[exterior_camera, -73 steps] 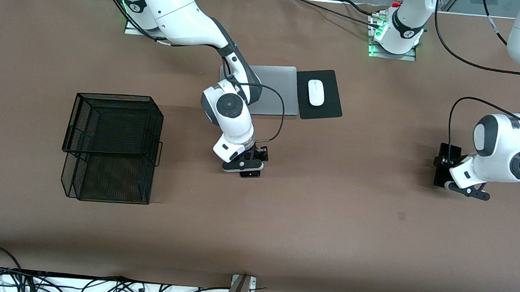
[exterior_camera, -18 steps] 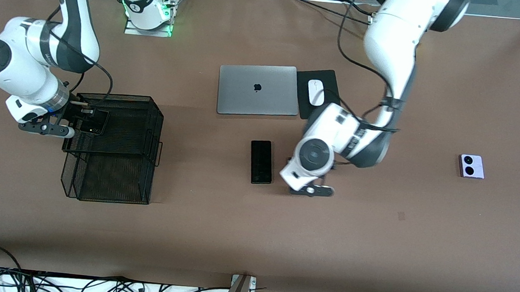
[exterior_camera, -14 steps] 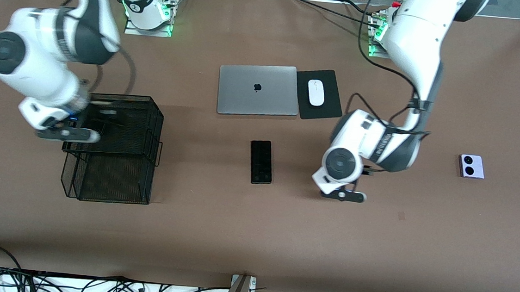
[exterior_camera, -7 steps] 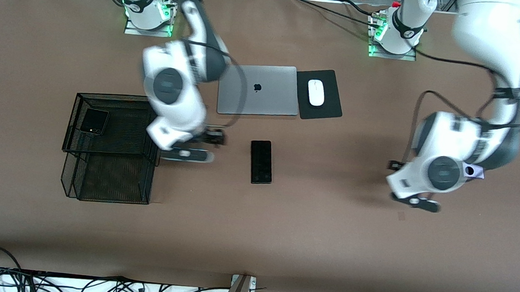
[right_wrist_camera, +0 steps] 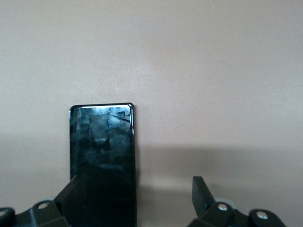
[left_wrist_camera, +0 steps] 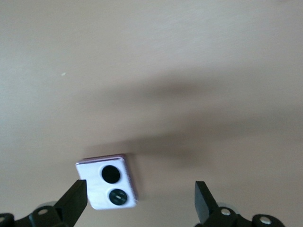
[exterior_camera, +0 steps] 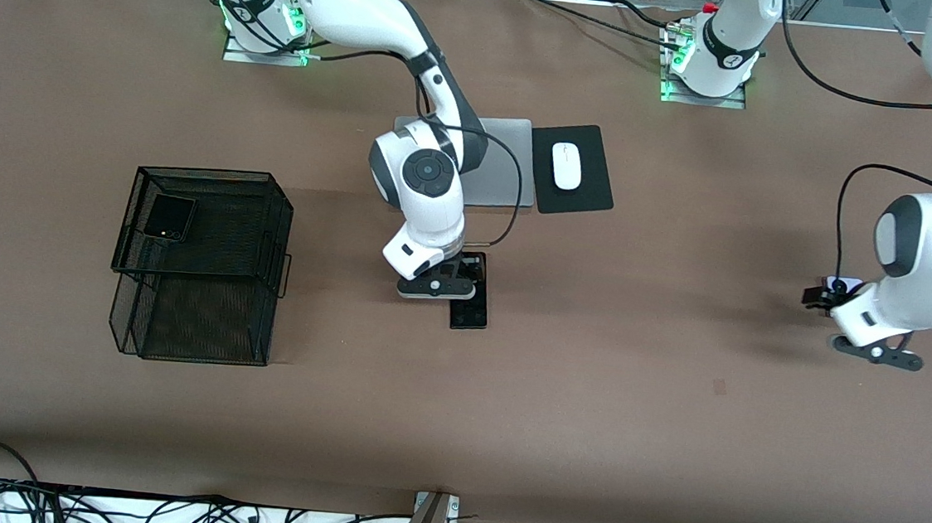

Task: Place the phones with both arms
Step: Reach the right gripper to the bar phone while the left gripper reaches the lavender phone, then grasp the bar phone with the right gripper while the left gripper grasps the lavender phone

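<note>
The long black slab phone [exterior_camera: 469, 312] lies flat mid-table, nearer to the front camera than the laptop. My right gripper [exterior_camera: 465, 278] hangs low over it, open. In the right wrist view the slab [right_wrist_camera: 102, 156] runs under one finger [right_wrist_camera: 71, 194] of the right gripper [right_wrist_camera: 137, 196]. The lavender-white phone [exterior_camera: 844, 285] lies toward the left arm's end, mostly hidden by the left arm. My left gripper [exterior_camera: 822, 296] is open over it. In the left wrist view this phone [left_wrist_camera: 108, 187] lies beside one finger [left_wrist_camera: 75, 203] of the left gripper [left_wrist_camera: 139, 203]. The dark grey flip phone [exterior_camera: 168, 217] rests in the basket's upper tier.
A black wire-mesh two-tier basket [exterior_camera: 215, 174] stands toward the right arm's end. A silver laptop [exterior_camera: 507, 161] lies under the right arm, with a white mouse [exterior_camera: 566, 165] on a black pad [exterior_camera: 596, 195] beside it. Cables run along the table's near edge.
The right arm has swung from the basket to over the black slab, with the flip phone staying in the basket. The left arm has swung from mid-table to over the lavender phone.
</note>
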You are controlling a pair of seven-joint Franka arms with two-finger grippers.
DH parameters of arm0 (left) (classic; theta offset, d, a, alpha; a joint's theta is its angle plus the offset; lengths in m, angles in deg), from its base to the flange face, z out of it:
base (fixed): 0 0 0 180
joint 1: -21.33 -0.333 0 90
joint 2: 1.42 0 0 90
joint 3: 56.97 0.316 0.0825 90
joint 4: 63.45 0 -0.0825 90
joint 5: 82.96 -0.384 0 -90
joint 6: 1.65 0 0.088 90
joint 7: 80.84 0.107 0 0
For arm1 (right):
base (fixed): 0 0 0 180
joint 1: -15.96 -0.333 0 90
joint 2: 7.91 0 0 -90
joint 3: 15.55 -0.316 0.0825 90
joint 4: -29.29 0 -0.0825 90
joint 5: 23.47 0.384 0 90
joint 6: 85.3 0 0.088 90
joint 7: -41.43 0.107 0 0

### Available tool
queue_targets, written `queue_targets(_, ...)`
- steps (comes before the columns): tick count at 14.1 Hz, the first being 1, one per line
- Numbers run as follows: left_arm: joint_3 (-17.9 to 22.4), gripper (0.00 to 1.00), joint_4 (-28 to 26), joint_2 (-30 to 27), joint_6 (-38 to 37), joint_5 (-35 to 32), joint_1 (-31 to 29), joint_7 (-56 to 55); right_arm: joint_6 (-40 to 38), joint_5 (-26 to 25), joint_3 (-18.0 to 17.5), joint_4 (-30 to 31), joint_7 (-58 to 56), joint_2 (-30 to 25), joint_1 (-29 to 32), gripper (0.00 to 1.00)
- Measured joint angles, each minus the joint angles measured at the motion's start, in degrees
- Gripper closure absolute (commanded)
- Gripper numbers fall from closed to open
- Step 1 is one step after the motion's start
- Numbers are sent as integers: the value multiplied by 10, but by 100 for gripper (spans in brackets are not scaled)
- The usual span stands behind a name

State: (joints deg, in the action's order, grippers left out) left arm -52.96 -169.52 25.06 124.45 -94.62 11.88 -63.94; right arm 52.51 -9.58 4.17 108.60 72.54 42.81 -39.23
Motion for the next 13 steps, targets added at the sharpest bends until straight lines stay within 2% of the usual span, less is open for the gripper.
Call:
queue_targets(5,-8,0,-52,0,102,0,-85,20,35,0,-21,-4,0,15,0,1)
queue_targets(9,-36,0,-106,1,179,0,-140,23,43,0,-33,-5,0,22,-1,1)
queue_targets(13,-71,0,-125,2,194,15,-188,23,57,0,-35,-5,0,32,-1,1)
